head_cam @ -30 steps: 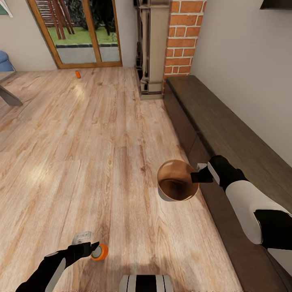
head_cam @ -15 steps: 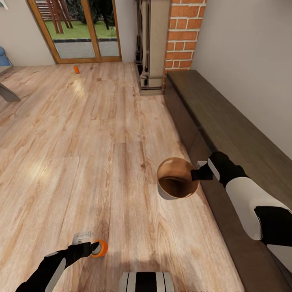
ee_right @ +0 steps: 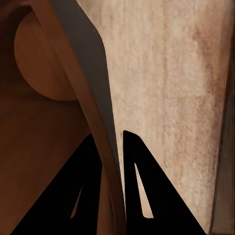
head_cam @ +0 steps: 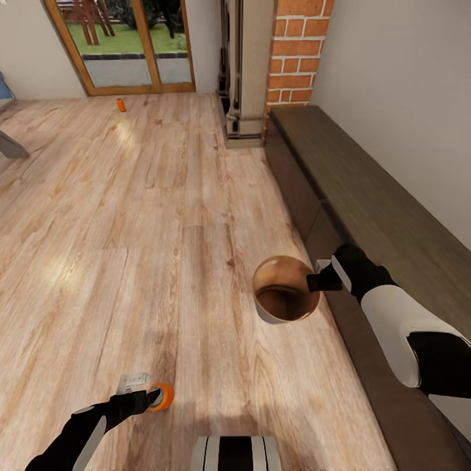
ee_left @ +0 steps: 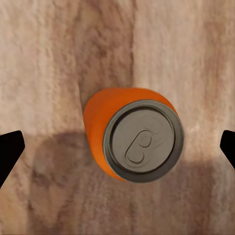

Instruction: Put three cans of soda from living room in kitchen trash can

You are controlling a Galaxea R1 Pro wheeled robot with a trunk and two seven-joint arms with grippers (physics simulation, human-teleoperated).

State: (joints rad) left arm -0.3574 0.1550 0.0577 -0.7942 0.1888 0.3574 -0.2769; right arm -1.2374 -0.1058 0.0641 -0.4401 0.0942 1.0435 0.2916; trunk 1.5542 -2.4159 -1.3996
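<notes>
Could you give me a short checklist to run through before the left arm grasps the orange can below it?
1. Left gripper open wide enough: ok, fingers sit far apart on either side of the orange can.
2. Can centred between them: ok.
3. Can upright on the floor: ok, its silver top faces the wrist camera.
4. Right gripper pinching the trash can rim: ok.
5. Bin interior free: ok, bare brown bottom.
6. Other cans located: not ok; a second orange can lies near the glass door.
</notes>
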